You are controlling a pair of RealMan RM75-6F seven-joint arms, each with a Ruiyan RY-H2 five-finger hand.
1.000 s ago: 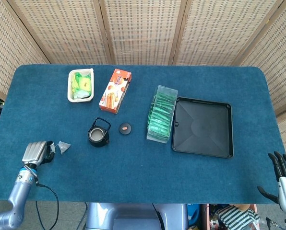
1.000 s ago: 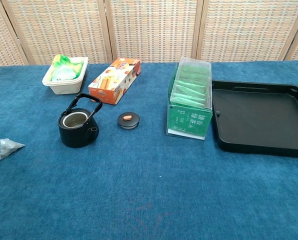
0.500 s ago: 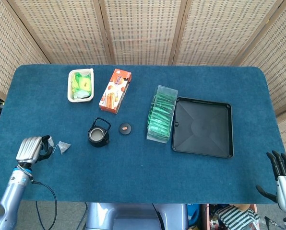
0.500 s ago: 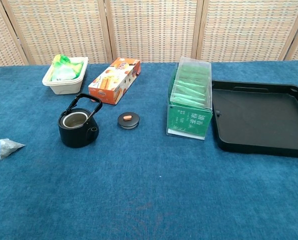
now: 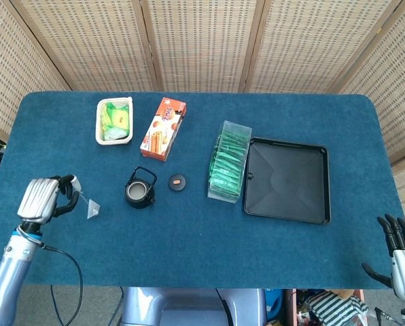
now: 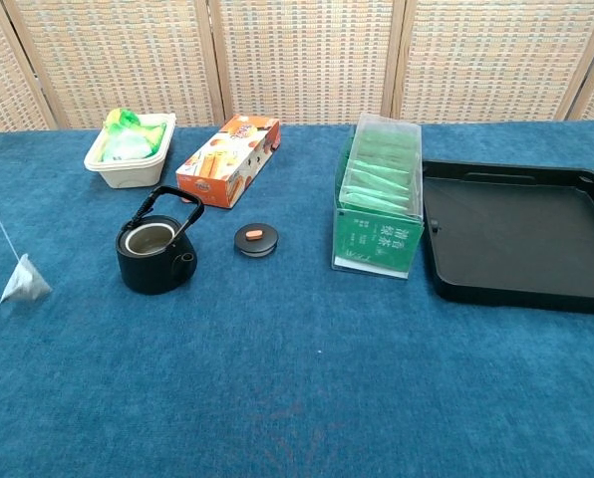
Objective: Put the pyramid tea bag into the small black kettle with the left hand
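Note:
My left hand (image 5: 45, 198) is at the table's front left and pinches the string of the pyramid tea bag (image 5: 92, 210). The bag (image 6: 24, 283) hangs on the taut string just above the cloth, left of the small black kettle (image 5: 139, 191). The kettle (image 6: 154, 246) stands open with its handle up, and its lid (image 5: 177, 182) lies to its right. The chest view does not show my left hand. My right hand (image 5: 401, 248) is off the table's front right corner, fingers spread, holding nothing.
A white tub of green packets (image 5: 114, 121) and an orange snack box (image 5: 164, 128) sit behind the kettle. A clear box of green tea sachets (image 5: 229, 161) and a black tray (image 5: 287, 180) stand to the right.
My left hand has risen and pulled the string taut. The tea bag has lifted off the cloth and swung slightly towards the kettle.

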